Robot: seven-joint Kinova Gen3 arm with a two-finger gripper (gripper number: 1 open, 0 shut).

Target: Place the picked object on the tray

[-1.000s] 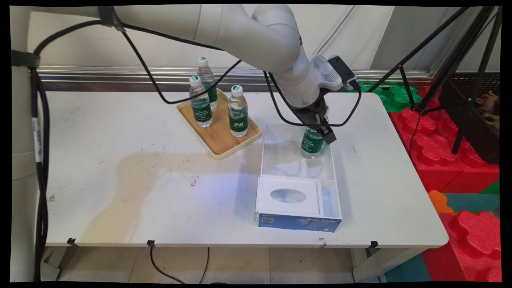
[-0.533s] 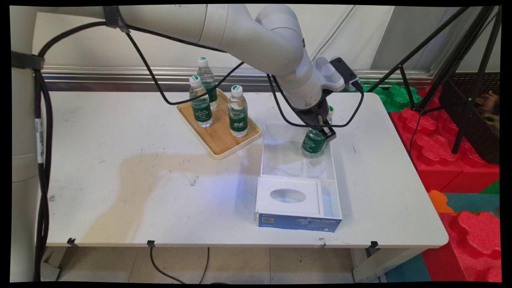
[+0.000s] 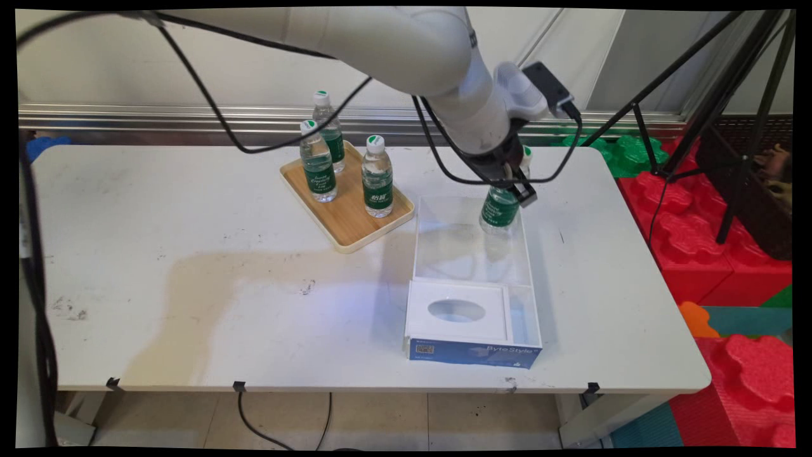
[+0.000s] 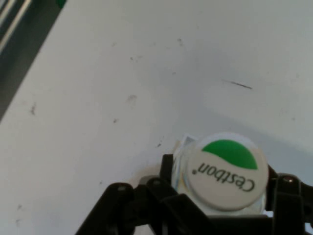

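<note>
Robot gripper (image 3: 510,184) pinches a water bottle (image 3: 500,212) just below its cap, fingers pressed on both sides. Bottle hangs upright, long axis vertical, directly under the hand, above the clear box's (image 3: 471,254) far right corner; tray (image 3: 347,212) w/ 3 bottles sits left.

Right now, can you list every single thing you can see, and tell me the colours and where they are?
held bottle: one, clear with green label, over the clear box's far end, clamped in the fingers
tray bottles: three, same kind, standing on the tray
wooden tray: one, tan, table's far middle
clear box: one, see-through, right of the tray
tissue box: one, blue and white, in the clear box's near end
table: one, white
gripper: one, black, on the white arm
</note>
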